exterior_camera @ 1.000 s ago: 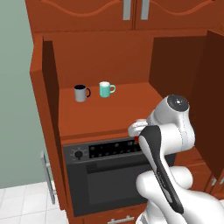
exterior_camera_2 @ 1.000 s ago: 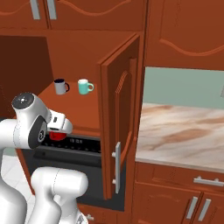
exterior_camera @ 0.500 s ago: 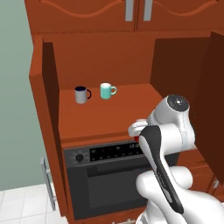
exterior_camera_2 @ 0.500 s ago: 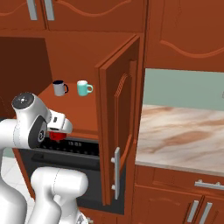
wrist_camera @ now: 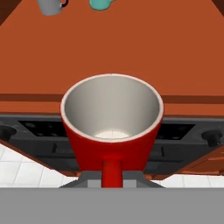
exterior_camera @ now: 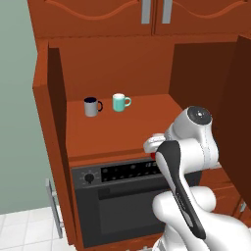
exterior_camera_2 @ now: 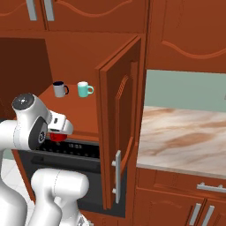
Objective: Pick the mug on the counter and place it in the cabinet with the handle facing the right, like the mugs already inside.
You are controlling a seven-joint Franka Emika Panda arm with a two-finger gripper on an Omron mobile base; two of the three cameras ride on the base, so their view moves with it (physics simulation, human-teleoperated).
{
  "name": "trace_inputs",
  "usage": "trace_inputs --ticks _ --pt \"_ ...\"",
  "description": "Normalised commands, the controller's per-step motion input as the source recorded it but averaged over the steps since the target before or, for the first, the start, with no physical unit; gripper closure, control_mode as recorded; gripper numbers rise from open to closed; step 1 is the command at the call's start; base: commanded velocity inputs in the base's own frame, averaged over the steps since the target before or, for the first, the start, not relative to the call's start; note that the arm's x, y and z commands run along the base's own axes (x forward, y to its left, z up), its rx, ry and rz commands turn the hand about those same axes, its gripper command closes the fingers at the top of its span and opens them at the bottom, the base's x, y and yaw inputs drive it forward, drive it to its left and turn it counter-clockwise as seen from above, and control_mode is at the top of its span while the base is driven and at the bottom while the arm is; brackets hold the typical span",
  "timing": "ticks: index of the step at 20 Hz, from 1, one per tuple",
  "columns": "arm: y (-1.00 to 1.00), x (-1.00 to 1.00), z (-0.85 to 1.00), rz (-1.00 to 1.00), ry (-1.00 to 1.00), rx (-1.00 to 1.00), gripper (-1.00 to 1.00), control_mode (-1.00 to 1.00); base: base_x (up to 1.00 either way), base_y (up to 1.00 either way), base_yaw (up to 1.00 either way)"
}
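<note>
gripper: your gripper [wrist_camera: 112, 177] is pinched on the red mug, clamped down by its handle at the bottom of the hand view
red mug [wrist_camera: 112, 127]: held upright, pale inside facing the hand camera, handle pointing back toward the hand. from the right base view you can spot it [exterior_camera_2: 56, 136] as a bit of red under the white wrist, just off the front edge of the cabinet shelf, above the oven
cabinet [exterior_camera: 132, 130]: doors swung open, flat wooden shelf
grey mug [exterior_camera: 90, 106]: back left of the shelf, dark handle to the right
teal mug [exterior_camera: 119, 102]: just beside the grey one on its right, handle also to the right
oven [exterior_camera: 117, 196]: black, directly under the shelf
counter [exterior_camera_2: 185, 137]: marbled slab off to the right of the open door
</note>
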Motion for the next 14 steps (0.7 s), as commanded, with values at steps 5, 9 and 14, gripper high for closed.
trace_inputs --ticks 5,9,14 --pt "0.0 0.0 0.0 0.0 0.0 0.0 1.0 1.0 0.16 0.04 0.0" --pt "0.01 0.06 -0.02 0.0 0.0 0.0 1.0 -1.0 0.0 0.0 0.0" --pt "0.0 0.0 0.0 0.0 0.0 -0.01 1.0 -1.0 0.0 0.0 0.0"
